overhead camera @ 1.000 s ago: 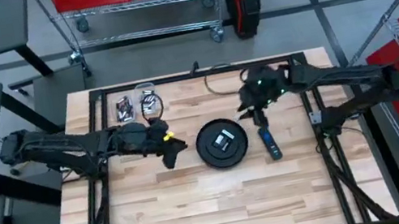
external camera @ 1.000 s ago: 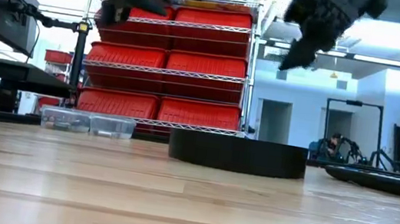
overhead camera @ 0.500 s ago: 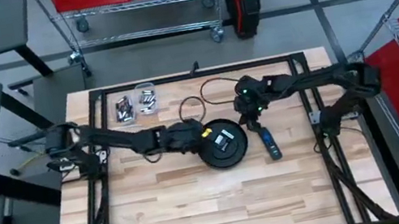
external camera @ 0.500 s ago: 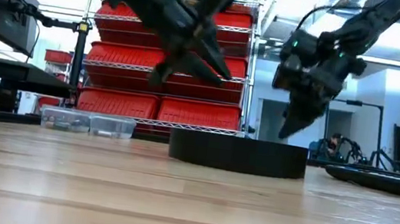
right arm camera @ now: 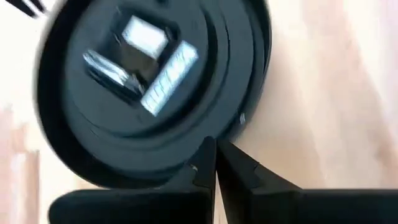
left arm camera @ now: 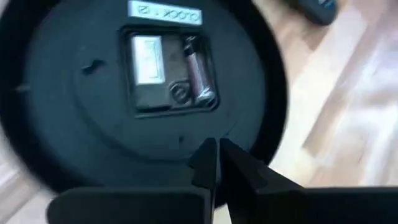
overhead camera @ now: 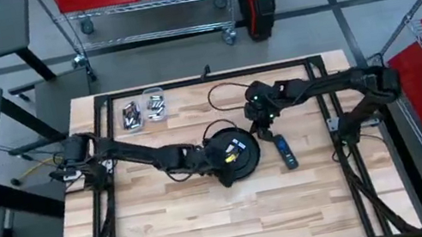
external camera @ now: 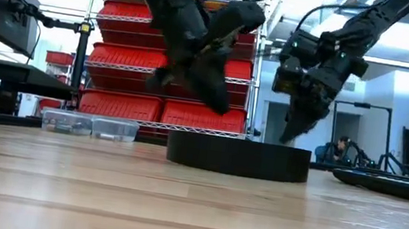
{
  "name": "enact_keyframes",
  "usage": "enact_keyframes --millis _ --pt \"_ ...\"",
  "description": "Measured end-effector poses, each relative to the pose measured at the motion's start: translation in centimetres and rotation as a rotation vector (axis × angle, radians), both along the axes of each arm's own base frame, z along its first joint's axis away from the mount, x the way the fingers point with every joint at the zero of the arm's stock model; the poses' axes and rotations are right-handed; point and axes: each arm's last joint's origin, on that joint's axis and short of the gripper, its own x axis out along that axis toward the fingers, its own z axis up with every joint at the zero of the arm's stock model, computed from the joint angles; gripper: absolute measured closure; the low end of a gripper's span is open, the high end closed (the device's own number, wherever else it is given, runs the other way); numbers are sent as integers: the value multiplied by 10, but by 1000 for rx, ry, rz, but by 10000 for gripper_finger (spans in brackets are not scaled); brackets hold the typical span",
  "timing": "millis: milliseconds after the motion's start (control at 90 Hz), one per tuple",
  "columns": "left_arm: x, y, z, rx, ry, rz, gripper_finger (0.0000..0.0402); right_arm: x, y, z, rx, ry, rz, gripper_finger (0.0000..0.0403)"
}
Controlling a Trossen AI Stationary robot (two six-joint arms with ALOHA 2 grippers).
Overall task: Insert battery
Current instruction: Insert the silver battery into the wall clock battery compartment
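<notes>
White label "CLOCK 12", upside down, on black clock back [left arm camera: 93,93].

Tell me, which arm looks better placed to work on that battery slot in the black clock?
Probably the left: its gripper hangs directly over the clock, facing the battery slot. The right gripper sits beside the rim.

Your left gripper [overhead camera: 225,160] hangs low at mid-tabletop, fingers [left arm camera: 205,163] pressed together. Your right gripper [overhead camera: 263,126] sits nearby, fingers [right arm camera: 204,163] likewise together.

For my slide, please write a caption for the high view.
Both claws, left and right, shut at opposite edges of the black round clock lying face down.
</notes>
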Motion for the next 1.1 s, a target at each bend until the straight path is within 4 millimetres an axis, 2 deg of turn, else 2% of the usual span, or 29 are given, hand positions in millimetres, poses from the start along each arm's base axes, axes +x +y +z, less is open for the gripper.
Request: enact_keyframes --millis 122,378,478,844,1100 --pt "2 -2 -3 17 -32 11 401 4 4 2 35 3 -33 403" --pt "15 -5 -27 97 -36 1 402 17 13 -30 116 115 -48 403" --pt "22 -7 -38 112 -58 -8 402 20 14 -37 126 124 -44 403" --pt "24 -5 -32 109 -108 19 402 21 13 -39 127 120 -44 403" --pt "23 -4 -39 101 -69 37 402 22 13 -39 123 117 -44 403"
